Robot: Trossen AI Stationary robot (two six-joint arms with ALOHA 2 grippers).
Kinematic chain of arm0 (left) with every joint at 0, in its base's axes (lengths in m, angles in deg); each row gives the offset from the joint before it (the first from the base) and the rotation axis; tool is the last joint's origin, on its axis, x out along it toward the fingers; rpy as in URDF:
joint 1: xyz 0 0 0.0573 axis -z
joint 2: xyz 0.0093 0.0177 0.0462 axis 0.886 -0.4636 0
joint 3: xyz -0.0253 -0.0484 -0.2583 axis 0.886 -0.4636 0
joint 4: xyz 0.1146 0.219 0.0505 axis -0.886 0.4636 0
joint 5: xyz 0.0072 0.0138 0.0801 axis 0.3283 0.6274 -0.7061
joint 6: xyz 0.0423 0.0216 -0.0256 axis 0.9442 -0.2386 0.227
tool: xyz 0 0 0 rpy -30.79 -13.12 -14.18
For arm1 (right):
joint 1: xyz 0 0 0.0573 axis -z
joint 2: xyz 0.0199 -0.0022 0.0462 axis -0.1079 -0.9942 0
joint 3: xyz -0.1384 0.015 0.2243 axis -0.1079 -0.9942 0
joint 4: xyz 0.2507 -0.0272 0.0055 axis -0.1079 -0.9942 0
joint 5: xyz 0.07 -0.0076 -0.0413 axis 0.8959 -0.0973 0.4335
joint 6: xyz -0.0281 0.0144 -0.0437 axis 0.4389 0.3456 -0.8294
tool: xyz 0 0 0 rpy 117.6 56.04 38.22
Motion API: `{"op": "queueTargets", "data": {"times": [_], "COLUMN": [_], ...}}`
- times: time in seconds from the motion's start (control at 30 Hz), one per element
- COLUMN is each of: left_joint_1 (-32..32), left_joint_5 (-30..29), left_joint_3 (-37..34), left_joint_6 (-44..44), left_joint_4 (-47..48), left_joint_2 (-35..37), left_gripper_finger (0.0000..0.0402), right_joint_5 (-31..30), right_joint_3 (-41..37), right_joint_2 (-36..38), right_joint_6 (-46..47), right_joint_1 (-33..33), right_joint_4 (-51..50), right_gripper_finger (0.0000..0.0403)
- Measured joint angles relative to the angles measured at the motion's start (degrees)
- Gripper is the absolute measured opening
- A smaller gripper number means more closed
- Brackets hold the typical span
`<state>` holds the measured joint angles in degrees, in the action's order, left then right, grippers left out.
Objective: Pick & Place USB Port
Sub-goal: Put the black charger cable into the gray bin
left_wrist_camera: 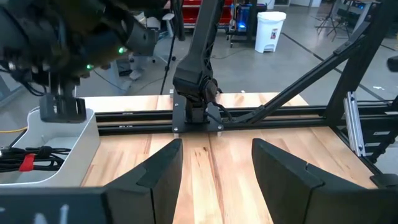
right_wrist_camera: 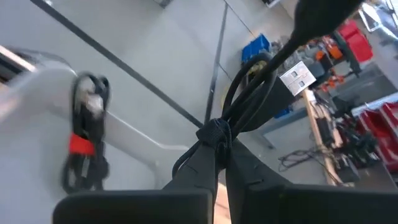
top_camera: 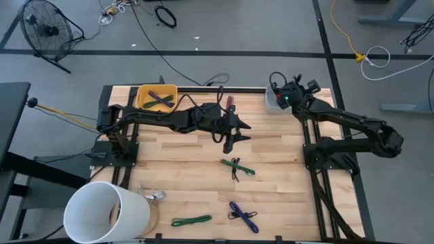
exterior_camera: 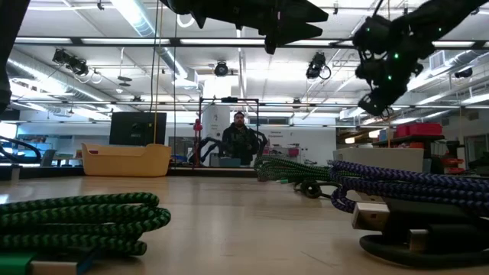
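My right gripper [top_camera: 278, 95] hovers over the white bin [top_camera: 271, 103] at the table's far right corner, shut on a coiled black USB cable [right_wrist_camera: 261, 87] whose plug has a bare silver metal end. Another black cable with a red tie [right_wrist_camera: 86, 140] lies inside that bin [left_wrist_camera: 74, 134]. My left gripper [top_camera: 239, 133] hangs open above the middle of the table, with nothing between its fingers [left_wrist_camera: 163, 169]. A green cable [top_camera: 237, 167] lies on the wood near it. My right gripper [right_wrist_camera: 217, 158] pinches the black cable bundle between its two fingers at the strap-tied waist [right_wrist_camera: 214, 132]. The coil and its plug reach out past the fingertips. The bundle is lifted clear, above the white bin.
A yellow bin [top_camera: 157, 97] with cables stands at the far left. Another green cable [top_camera: 191, 220] and a blue one [top_camera: 243, 217] lie near the front edge, beside a large white tub [top_camera: 105, 213] at the front left corner. A person [exterior_camera: 241, 141] stands beyond the table.
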<state>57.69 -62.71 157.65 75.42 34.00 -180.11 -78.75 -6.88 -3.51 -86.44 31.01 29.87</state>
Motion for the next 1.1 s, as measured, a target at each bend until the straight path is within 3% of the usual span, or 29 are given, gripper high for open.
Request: {"op": "queueTargets", "data": {"times": [0.2, 0.37, 0.63, 1.1], "left_joint_1": [0.0, -0.01, -0.01, -0.02], "left_joint_5": [0.0, 0.0, 0.0, 0.01], "left_joint_3": [0.0, 0.0, -0.02, -0.02], "left_joint_6": [0.0, 0.03, 0.07, 0.07], "left_joint_4": [0.24, 0.31, 0.48, 0.8], "left_joint_2": [0.0, 0.0, 0.0, 0.0], "left_gripper_finger": [0.0197, 0.0197, 0.0197, 0.0197], "right_joint_5": [5.14, 4.27, 6.24, 7.01], "right_joint_3": [-5.24, -8.78, -11.56, -16.43], "right_joint_2": [-0.27, -0.27, -0.3, -1.24], "right_joint_6": [-2.45, -5.13, -4.9, 2.8], "right_joint_1": [4.54, 4.88, 4.86, 4.86], "right_joint_4": [2.77, 9.61, 12.0, 21.0], "right_gripper_finger": [0.0006, 0.0006, 0.0006, 0.0006]}}
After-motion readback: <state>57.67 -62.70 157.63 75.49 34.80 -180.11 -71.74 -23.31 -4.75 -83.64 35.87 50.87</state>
